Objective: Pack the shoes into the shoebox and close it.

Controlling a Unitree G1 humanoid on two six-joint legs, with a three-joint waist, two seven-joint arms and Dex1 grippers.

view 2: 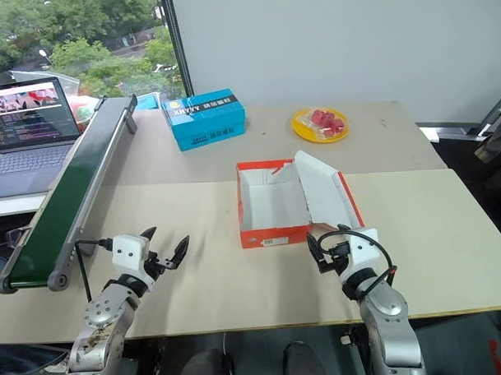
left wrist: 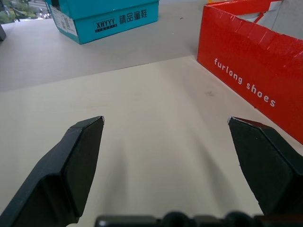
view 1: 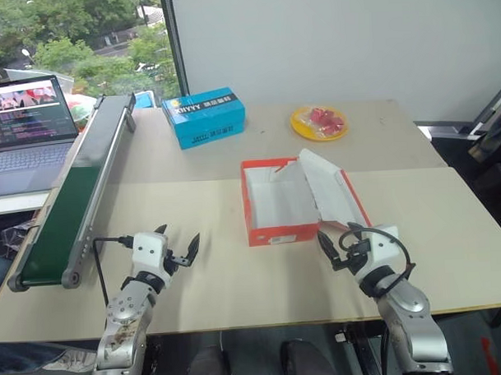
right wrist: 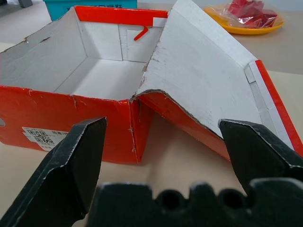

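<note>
While lid-open, shoebox (view 1: 272, 205) just beyond right gripper (view 1: 341, 240) | left gripper (view 1: 177, 242) apart

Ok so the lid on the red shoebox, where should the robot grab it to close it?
Probably the lid's free long edge, from the right with the right gripper. It leans open toward that side, hinged along the shoebox's right wall, so that raised edge is exposed.

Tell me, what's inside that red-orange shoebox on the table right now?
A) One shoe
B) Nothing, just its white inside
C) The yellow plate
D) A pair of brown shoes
B: the shoebox stands with its lid swung open, and both the head views and the right wrist view show only its bare white floor and walls, with no shoe in it.
</note>
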